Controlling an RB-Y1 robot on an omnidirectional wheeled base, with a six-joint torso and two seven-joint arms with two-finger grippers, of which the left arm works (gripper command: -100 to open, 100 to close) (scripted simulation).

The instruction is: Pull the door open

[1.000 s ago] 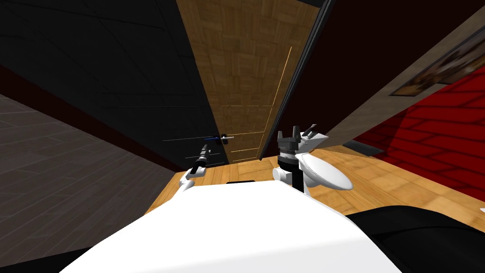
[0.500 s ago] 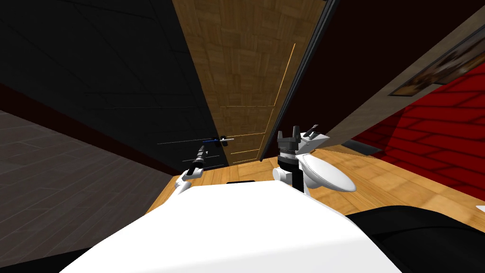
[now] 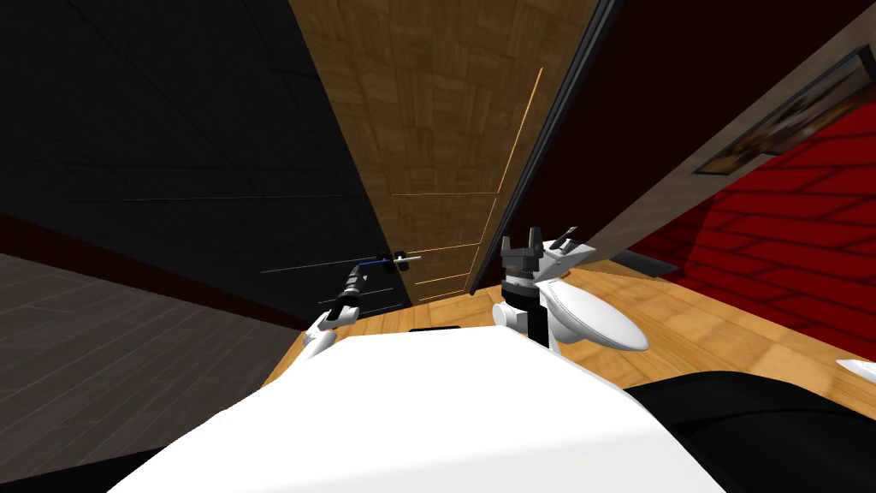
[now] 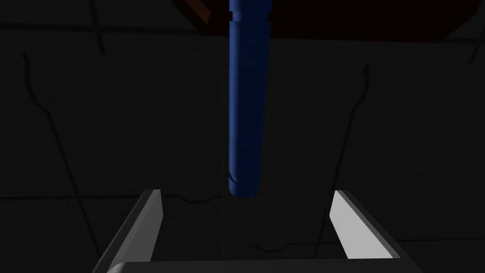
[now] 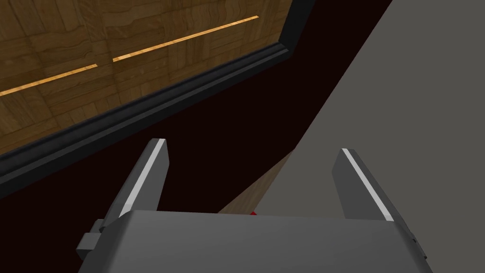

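Holding the left gripper spread and empty, blue handle's tip level with the fingertips, touching neither. Cannot see its far end, cut off; long axis in line with the gripper. Behind, dark door, hard to read. Left arm reaching forward; right gripper spread.

My right gripper stands with fingers spread wide, facing a black strip that divides a wood-patterned surface from a dark red surface, with a grey wall alongside.
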